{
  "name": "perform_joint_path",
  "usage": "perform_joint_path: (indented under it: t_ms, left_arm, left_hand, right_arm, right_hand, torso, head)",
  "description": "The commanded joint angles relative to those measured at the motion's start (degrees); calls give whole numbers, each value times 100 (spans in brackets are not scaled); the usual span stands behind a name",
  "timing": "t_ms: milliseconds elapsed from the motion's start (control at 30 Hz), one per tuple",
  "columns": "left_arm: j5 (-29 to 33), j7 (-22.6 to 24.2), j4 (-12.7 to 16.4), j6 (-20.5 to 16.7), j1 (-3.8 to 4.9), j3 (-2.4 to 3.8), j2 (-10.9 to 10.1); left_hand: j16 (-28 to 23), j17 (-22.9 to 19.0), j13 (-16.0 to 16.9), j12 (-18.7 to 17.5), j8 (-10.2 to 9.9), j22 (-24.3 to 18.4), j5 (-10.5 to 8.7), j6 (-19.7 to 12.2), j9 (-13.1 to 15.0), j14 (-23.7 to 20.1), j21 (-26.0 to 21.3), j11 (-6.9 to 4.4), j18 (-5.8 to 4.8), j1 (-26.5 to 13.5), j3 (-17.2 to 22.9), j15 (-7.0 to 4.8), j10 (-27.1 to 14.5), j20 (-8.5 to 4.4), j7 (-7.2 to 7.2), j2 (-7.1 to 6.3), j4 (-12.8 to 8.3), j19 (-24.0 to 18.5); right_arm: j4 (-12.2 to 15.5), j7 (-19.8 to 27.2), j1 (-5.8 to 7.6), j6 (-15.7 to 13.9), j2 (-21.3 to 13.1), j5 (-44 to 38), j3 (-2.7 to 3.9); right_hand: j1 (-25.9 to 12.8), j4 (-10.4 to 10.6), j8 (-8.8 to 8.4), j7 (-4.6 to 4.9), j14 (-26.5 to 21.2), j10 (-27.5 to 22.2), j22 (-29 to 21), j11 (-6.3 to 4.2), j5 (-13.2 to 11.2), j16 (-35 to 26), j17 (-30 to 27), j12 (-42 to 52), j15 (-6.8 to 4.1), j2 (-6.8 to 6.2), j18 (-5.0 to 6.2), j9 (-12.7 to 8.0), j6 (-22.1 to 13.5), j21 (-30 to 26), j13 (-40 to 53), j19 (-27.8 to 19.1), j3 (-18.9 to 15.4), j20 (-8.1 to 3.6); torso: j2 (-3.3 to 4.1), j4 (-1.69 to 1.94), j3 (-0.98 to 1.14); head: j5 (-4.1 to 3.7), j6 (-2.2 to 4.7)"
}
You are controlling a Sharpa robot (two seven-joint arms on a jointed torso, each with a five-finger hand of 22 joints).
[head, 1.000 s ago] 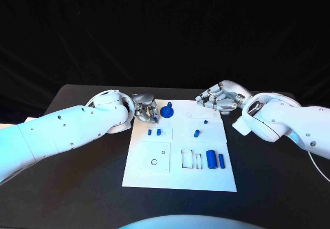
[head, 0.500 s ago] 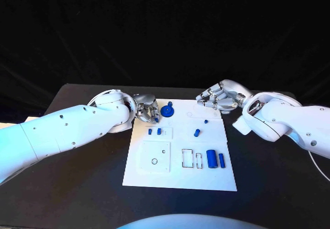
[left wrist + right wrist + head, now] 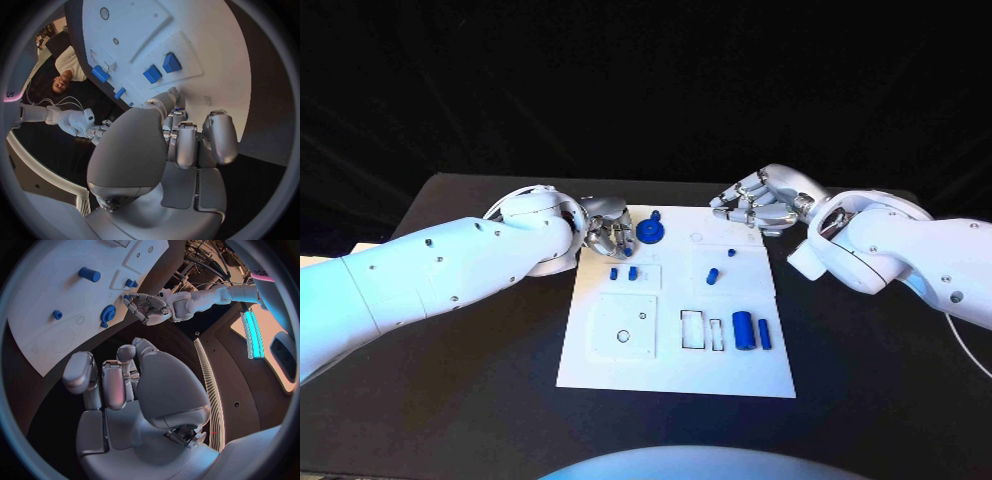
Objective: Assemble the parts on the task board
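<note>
The white task board (image 3: 675, 375) lies in the middle of the black table. My left hand (image 3: 606, 232) hovers at the board's far left edge with its fingers curled, and a small blue part (image 3: 627, 250) shows at the fingertips (image 3: 170, 98). A blue gear (image 3: 651, 234) stands just right of that hand. My right hand (image 3: 759, 208) hangs over the far right corner, fingers curled in with nothing in them. Two small blue blocks (image 3: 623, 273) lie close to the left hand. The right wrist view shows the gear (image 3: 108, 313) and the left hand (image 3: 150, 307).
Other blue parts on the board are a small peg (image 3: 734, 254), a short cylinder (image 3: 713, 277), a thick cylinder (image 3: 743, 332) and a thin bar (image 3: 764, 334). Outlined slots (image 3: 692, 331) and a square plate (image 3: 627, 335) are on the near half. Bare black table (image 3: 877, 380) surrounds the board.
</note>
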Motion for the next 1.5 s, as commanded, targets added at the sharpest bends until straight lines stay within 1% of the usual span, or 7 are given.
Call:
perform_joint_path:
  t_ms: [33,700,1100,1233,1333,1400,1500]
  left_arm:
    - [-73,-1,-1,183,-6,-7,17]
    - [-154,-50,-93,148,-5,-33,107]
    - [-156,-52,-104,153,-5,-35,121]
    - [-155,-76,-105,130,-5,-36,116]
    - [-152,-110,-112,128,-5,-36,107]
    - [-152,-141,-121,124,-5,-36,96]
    - [-151,-176,-132,104,-5,-36,70]
  left_hand:
    - [27,-6,8,-24,-26,390,-39,31,9,213,19,-1,-76,-69,25,25,30,22,10,-3,-16,77]
    - [25,-27,21,-74,-69,394,-43,8,-1,206,11,9,-74,-168,38,29,4,26,18,-16,-27,72]
    - [17,-63,28,-154,-167,401,-42,-98,-37,193,5,48,-75,-229,87,59,-60,45,59,-48,-78,65]
    - [0,-105,30,-205,-265,390,-43,-228,-78,179,-23,71,-70,-284,113,80,-100,63,79,-98,-100,53]
    - [-39,-183,18,-281,-362,351,-34,-491,-155,150,-95,106,-57,-321,169,113,-188,86,127,-151,-127,25]
    - [-70,-244,4,-336,-365,317,-34,-768,-235,125,-157,133,-45,-365,209,137,-263,107,166,-210,-143,0]
    - [-88,-286,-15,-395,-363,269,-37,-941,-284,110,-242,178,-31,-428,231,162,-355,137,203,-268,-143,-29]
  right_arm:
    - [3,17,-4,85,5,-47,0]
    - [4,-2,-4,83,9,-65,0]
    - [-5,12,-4,69,11,-64,0]
    - [-16,-4,-4,33,9,-63,0]
    - [-30,-40,-4,16,6,-68,0]
    - [-44,-83,-4,8,3,-93,0]
    - [-66,-154,-4,-4,1,-135,0]
  right_hand:
    - [56,-7,27,16,282,-18,6,-12,38,-22,126,12,38,1,100,-9,12,-23,9,-4,33,-5]
    - [52,-2,30,15,287,-6,19,-13,41,-10,138,27,38,3,98,-8,18,-16,18,5,35,-5]
    - [45,3,31,16,284,-8,3,-12,39,-28,120,18,38,1,101,-8,21,-24,7,-3,34,-5]
    - [37,8,21,22,254,-83,-117,-7,38,-135,14,-96,42,-21,124,-13,1,-86,-85,-69,31,-4]
    - [35,20,2,37,173,-429,-353,7,40,-382,-220,-655,55,-51,169,-22,-41,-222,-536,-204,47,5]
    - [36,42,-5,48,70,-721,-606,22,33,-692,-506,-1139,64,-85,214,-27,-70,-380,-935,-350,75,16]
    - [42,93,-2,63,-82,-901,-939,59,-3,-1172,-934,-1537,89,-136,274,-28,-100,-611,-1311,-529,137,32]
  torso:
    - [-3,-3,0]
    - [-1,-2,-1]
    - [0,1,-1]
    - [-2,-2,-2]
    - [-4,-3,0]
    - [-2,-3,1]
    - [-3,-3,-4]
  head:
    - [5,5]
    - [-12,-1]
    - [-8,-5]
    - [-7,-7]
    - [-5,-13]
    - [-9,-9]
    - [-15,-9]
